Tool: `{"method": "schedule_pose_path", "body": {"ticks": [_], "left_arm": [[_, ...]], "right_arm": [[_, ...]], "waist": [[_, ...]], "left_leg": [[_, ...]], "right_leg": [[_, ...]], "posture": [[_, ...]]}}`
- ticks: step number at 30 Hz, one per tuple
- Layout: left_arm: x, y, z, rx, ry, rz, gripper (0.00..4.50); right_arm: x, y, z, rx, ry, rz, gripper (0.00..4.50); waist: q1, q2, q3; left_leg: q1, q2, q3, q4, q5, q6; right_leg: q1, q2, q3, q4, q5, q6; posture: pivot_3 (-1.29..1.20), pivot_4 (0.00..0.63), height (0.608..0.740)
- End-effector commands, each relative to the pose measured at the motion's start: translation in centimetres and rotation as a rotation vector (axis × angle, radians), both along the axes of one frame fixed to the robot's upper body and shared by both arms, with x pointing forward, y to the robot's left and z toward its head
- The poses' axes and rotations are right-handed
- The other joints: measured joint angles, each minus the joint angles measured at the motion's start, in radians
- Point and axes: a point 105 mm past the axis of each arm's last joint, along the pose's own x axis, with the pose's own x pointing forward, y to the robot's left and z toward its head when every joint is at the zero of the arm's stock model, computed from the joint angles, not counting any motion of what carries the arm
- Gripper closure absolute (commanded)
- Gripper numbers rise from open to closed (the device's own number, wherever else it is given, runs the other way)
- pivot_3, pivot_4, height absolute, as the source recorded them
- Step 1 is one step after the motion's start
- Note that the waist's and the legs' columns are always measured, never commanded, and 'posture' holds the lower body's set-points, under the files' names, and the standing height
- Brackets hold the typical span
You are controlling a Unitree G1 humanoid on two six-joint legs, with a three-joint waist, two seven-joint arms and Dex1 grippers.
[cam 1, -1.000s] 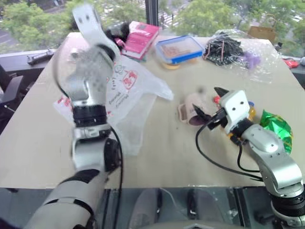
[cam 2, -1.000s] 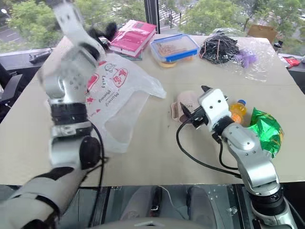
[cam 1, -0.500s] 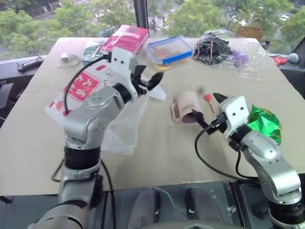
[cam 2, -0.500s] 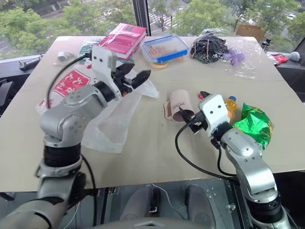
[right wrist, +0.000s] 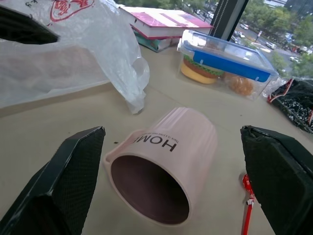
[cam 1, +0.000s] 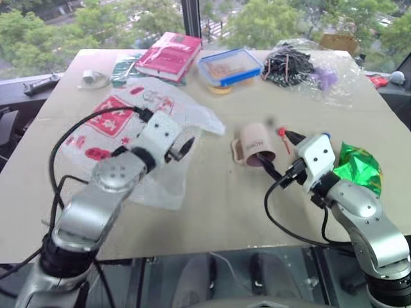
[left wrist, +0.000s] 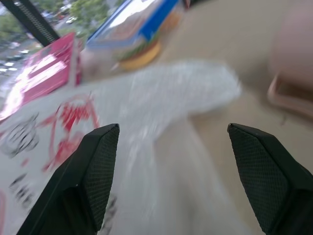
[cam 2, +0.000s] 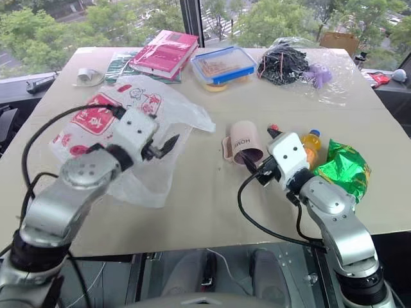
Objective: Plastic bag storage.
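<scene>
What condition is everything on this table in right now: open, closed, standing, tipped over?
plastic bag: lying spread out and crumpled on the table, not held
pink mug: tipped on its side, empty, mouth toward the robot
food box: blue lid on, closed
pink book: closed, lying flat
green snack packet: crumpled
left gripper: open, above the bag
right gripper: open, near the mug

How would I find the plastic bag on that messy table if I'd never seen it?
Start at the big tan table and go to the robot's left side, below the pink book. The plastic bag lies spread flat there, under the left gripper. It is crinkly see-through white with red printed shapes and lettering, unlike the clear bag of black cables.
</scene>
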Motion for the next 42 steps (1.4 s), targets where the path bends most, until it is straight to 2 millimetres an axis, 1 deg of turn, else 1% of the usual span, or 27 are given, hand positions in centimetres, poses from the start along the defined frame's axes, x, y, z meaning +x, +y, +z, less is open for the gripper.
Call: {"method": "schedule_pose_path", "body": {"ticks": [1, 2, 3, 7, 12, 15, 18, 21, 23, 27, 28, 29, 31, 32, 33, 34, 35, 36, 40, 41, 42], "left_arm": [[-1.0, 0.6, 0.8, 0.095, -0.082, 0.030, 0.79], [-1.1, 0.9, 0.4, 0.100, -0.069, 0.047, 0.79], [-1.3, 1.2, 0.0, 0.124, -0.063, 0.059, 0.79], [-1.3, 2.9, -1.8, 0.224, -0.029, 0.140, 0.79], [-0.6, 3.4, -2.6, 0.290, -0.018, 0.164, 0.79], [-0.1, 3.6, -3.0, 0.317, -0.010, 0.182, 0.79], [0.2, 3.5, -3.6, 0.346, 0.007, 0.176, 0.79], [0.6, 2.8, -3.7, 0.341, 0.011, 0.158, 0.79], [0.8, 2.7, -3.7, 0.346, 0.011, 0.157, 0.79], [1.5, 3.4, -3.7, 0.427, -0.022, 0.192, 0.79], [1.7, 3.6, -3.6, 0.443, -0.034, 0.203, 1.32], [1.8, 3.8, -3.5, 0.455, -0.043, 0.211, 1.64], [2.1, 4.2, -3.5, 0.481, -0.049, 0.219, 2.46], [2.3, 4.5, -3.5, 0.495, -0.051, 0.223, 2.93], [2.5, 4.8, -3.5, 0.509, -0.055, 0.227, 3.60], [2.7, 5.1, -3.4, 0.517, -0.066, 0.233, 3.88], [2.8, 5.3, -3.1, 0.519, -0.079, 0.236, 4.31], [3.0, 5.3, -2.8, 0.518, -0.096, 0.236, 4.44], [3.7, 5.3, -1.3, 0.499, -0.165, 0.217, 4.44], [3.9, 4.9, -0.6, 0.444, -0.187, 0.199, 4.44], [4.1, 4.7, 0.5, 0.348, -0.196, 0.193, 4.44]], "right_arm": [[-0.4, 0.2, 1.3, 0.007, -0.055, 0.036, 0.00], [-0.6, 0.3, 1.3, 0.002, -0.054, 0.052, 0.00], [-0.8, 0.4, 1.3, -0.001, -0.052, 0.074, 0.00], [-2.4, 1.2, 1.8, -0.025, -0.068, 0.197, 0.00], [-3.6, 1.6, 2.0, -0.069, -0.074, 0.280, 0.00], [-4.4, 1.3, 1.9, -0.098, -0.056, 0.310, 0.00], [-5.6, 0.7, 1.3, -0.149, -0.021, 0.344, 0.00], [-6.4, -0.2, 0.8, -0.200, 0.014, 0.362, 0.00], [-6.7, -0.5, 0.8, -0.211, 0.023, 0.366, 0.00], [-6.6, -0.8, 0.6, -0.222, 0.020, 0.345, 0.00], [-6.6, -0.8, 0.7, -0.219, 0.019, 0.342, 0.00], [-6.6, -0.7, 0.7, -0.216, 0.018, 0.341, 0.00], [-6.6, -0.7, 0.6, -0.215, 0.016, 0.339, 0.00], [-6.6, -0.6, 0.6, -0.215, 0.016, 0.338, 0.00], [-6.6, -0.6, 0.5, -0.215, 0.016, 0.338, 0.00], [-6.6, -0.6, 0.5, -0.216, 0.016, 0.337, 0.00], [-6.6, -0.6, 0.4, -0.216, 0.016, 0.336, 0.00], [-6.5, -0.6, 0.4, -0.218, 0.016, 0.334, 0.00], [-6.2, -0.5, 0.2, -0.219, 0.012, 0.328, 0.00], [-6.2, -0.4, 0.1, -0.216, 0.010, 0.327, 0.00], [-6.0, -0.3, 0.0, -0.216, 0.007, 0.325, 0.00]], "waist": [[0.003, 0.000, 0.000], [0.006, 0.000, 0.000], [0.009, 0.000, 0.000], [0.015, 0.001, 0.001], [0.019, 0.001, 0.001], [0.019, 0.001, 0.001], [0.020, 0.001, 0.001], [0.020, 0.001, 0.000], [0.019, 0.001, 0.000], [0.018, 0.000, 0.000], [0.018, 0.000, 0.000], [0.019, 0.000, 0.000], [0.019, 0.000, 0.000], [0.020, 0.000, 0.000], [0.020, 0.000, 0.000], [0.020, 0.000, 0.000], [0.020, 0.000, 0.000], [0.020, 0.000, 0.000], [0.020, 0.000, 0.000], [0.020, 0.000, 0.000], [0.020, 0.000, 0.000]], "left_leg": [[0.000, 0.000, 0.000, 0.000, 0.000, 0.000], [0.000, 0.000, 0.000, 0.000, 0.000, 0.000], [0.000, 0.000, 0.000, 0.000, 0.000, 0.000], [0.000, 0.000, 0.000, 0.000, -0.001, 0.001], [0.000, 0.000, -0.001, 0.000, -0.002, 0.003], [0.000, 0.000, -0.001, 0.000, -0.002, 0.004], [0.000, 0.000, -0.001, 0.000, -0.002, 0.004], [-0.001, 0.000, -0.001, 0.000, -0.003, 0.005], [-0.001, 0.000, -0.001, 0.000, -0.003, 0.005], [0.000, 0.000, 0.000, 0.000, -0.003, 0.005], [0.000, 0.000, 0.000, 0.000, -0.003, 0.005], [0.000, 0.000, 0.000, 0.000, -0.003, 0.005], [0.000, 0.000, 0.000, 0.000, -0.003, 0.005], [0.000, 0.000, 0.000, 0.000, -0.003, 0.005], [-0.001, 0.000, -0.001, 0.000, -0.003, 0.005], [-0.001, 0.000, -0.001, 0.000, -0.003, 0.005], [0.000, 0.000, -0.001, 0.000, -0.003, 0.005], [0.000, 0.000, -0.001, 0.000, -0.003, 0.005], [-0.001, 0.000, -0.001, 0.000, -0.003, 0.005], [-0.001, 0.000, -0.001, 0.000, -0.003, 0.005], [-0.001, 0.000, -0.001, 0.000, -0.003, 0.005]], "right_leg": [[0.000, 0.000, 0.000, 0.000, 0.000, 0.000], [0.000, 0.000, -0.001, 0.000, 0.000, 0.000], [0.000, 0.000, -0.001, 0.000, -0.002, -0.004], [0.000, 0.000, -0.001, 0.000, -0.002, -0.004], [0.000, -0.001, -0.001, 0.000, -0.002, -0.004], [0.000, -0.001, -0.001, 0.000, -0.002, -0.004], [0.000, -0.001, -0.002, 0.000, -0.002, -0.004], [0.000, -0.002, -0.002, 0.000, -0.002, -0.004], [0.000, -0.002, -0.002, 0.000, -0.002, -0.004], [0.000, -0.002, -0.002, 0.000, -0.002, -0.004], [0.000, -0.002, -0.002, 0.000, -0.002, -0.004], [0.000, -0.002, -0.002, 0.000, -0.002, -0.004], [0.000, -0.002, -0.002, 0.000, -0.002, -0.004], [0.000, -0.002, -0.002, 0.000, -0.002, -0.004], [0.000, -0.002, -0.002, 0.000, -0.002, -0.004], [0.000, -0.003, -0.002, 0.000, -0.002, -0.004], [0.000, -0.003, -0.002, 0.000, -0.002, -0.004], [0.000, -0.003, -0.002, 0.000, -0.002, -0.004], [0.000, -0.003, -0.002, 0.000, -0.002, -0.004], [0.000, -0.003, -0.002, 0.000, -0.002, -0.004], [0.000, -0.003, -0.002, 0.000, -0.002, -0.004]], "posture": [[0.00, 0.150, 0.740], [0.00, 0.150, 0.740], [0.00, 0.150, 0.740], [0.00, 0.150, 0.740], [0.00, 0.150, 0.740], [0.00, 0.150, 0.740], [0.00, 0.150, 0.740], [0.00, 0.150, 0.740], [0.00, 0.150, 0.740], [0.00, 0.150, 0.740], [0.00, 0.150, 0.740], [0.00, 0.150, 0.740], [0.00, 0.150, 0.740], [0.00, 0.150, 0.740], [0.00, 0.150, 0.740], [0.00, 0.150, 0.740], [0.00, 0.150, 0.740], [0.00, 0.150, 0.740], [0.00, 0.150, 0.740], [0.00, 0.150, 0.740], [0.00, 0.150, 0.740]]}}
